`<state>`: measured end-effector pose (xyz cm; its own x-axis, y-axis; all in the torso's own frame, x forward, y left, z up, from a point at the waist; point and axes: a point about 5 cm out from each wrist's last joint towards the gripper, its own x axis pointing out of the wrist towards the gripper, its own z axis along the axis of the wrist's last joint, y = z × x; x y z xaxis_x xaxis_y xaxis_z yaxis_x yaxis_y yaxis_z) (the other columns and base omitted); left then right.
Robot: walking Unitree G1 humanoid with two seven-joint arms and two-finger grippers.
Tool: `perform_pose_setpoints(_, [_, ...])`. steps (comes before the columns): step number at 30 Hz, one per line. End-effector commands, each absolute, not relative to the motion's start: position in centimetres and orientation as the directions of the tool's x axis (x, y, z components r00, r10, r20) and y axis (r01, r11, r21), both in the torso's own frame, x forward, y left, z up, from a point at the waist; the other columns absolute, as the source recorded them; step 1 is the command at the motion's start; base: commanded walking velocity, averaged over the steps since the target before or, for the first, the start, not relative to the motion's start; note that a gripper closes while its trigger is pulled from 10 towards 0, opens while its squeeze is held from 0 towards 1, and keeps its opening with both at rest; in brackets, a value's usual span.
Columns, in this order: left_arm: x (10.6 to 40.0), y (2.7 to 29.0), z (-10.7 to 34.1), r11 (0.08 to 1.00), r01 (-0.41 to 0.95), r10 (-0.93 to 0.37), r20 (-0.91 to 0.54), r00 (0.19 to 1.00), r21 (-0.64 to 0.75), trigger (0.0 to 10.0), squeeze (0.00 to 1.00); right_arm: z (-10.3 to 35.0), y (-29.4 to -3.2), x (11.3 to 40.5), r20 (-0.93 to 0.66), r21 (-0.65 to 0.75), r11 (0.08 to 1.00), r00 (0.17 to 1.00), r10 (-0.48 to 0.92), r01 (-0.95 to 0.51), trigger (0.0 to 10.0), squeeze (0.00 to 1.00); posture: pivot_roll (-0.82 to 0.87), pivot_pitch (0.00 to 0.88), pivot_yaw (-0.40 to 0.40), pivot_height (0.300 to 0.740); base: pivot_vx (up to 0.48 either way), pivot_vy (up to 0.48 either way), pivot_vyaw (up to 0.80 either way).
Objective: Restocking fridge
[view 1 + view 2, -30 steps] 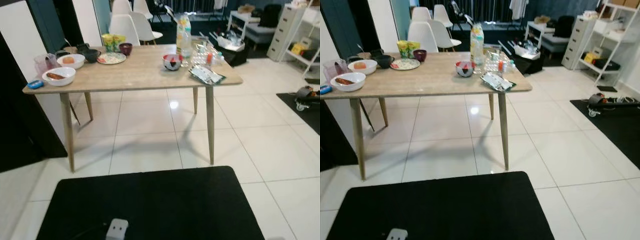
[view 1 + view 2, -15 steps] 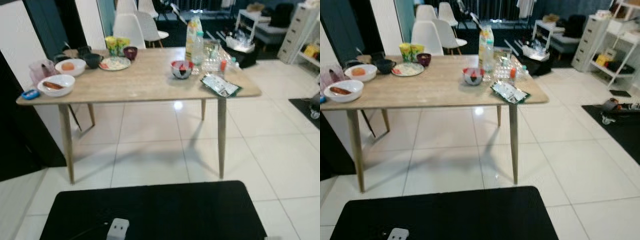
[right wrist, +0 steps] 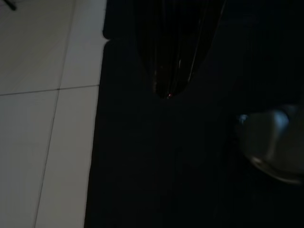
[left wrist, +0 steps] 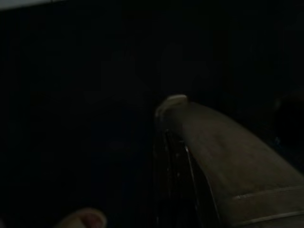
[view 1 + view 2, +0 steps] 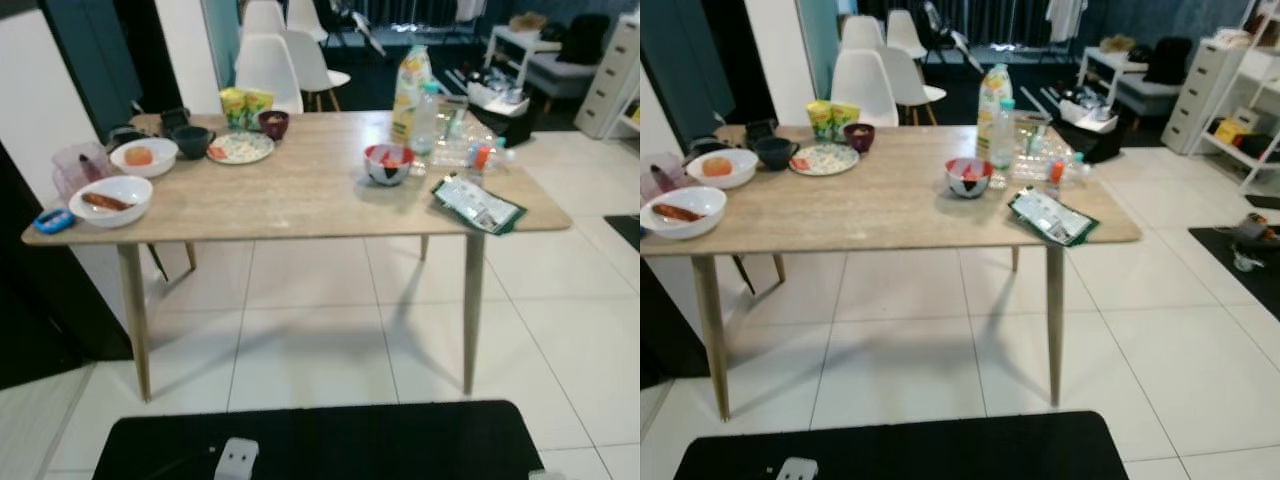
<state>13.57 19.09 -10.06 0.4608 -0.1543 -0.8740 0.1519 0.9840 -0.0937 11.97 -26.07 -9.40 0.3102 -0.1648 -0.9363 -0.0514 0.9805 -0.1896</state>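
a wooden table [image 5: 300,205] laden with bowls and a juice bottle [image 5: 406,82] is seen ahead; whether the left gripper [image 4: 199,156] and right gripper [image 3: 173,47] are parted cannot be told.

Wooden tabletop [image 5: 300,195] seen ahead on white tile floor [image 5: 320,340]. White bowls [image 5: 117,199] at left end, juice carton [image 5: 409,82] and green packet [image 5: 478,205] at right. Black mat [image 5: 320,445] nearest.

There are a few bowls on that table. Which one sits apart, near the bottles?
The red, white and black patterned bowl, standing alone beside the bottles. The two white bowls sit at the table's left end.
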Motion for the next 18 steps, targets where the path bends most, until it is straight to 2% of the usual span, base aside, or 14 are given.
perform_pose_setpoints(1, [12.98, 18.84, -10.31, 0.982, 0.161, -0.160, -0.886, 0.435, -0.098, 10.0, 0.00, -9.58, -26.29, 11.16, -0.943, -0.189, 0.981, 0.286, -0.171, -0.035, 10.0, 0.00, 0.00, 0.000, -0.023, 0.740, 0.352, 0.000, 0.00])
perform_pose_setpoints(18, [12.72, 18.74, -10.44, 0.983, 0.159, -0.152, -0.893, 0.425, -0.092, 10.0, 0.00, -9.81, -25.63, 11.09, -0.946, -0.178, 0.983, 0.281, -0.159, -0.041, 10.0, 0.00, 0.00, 0.000, -0.021, 0.740, 0.349, 0.000, 0.00])
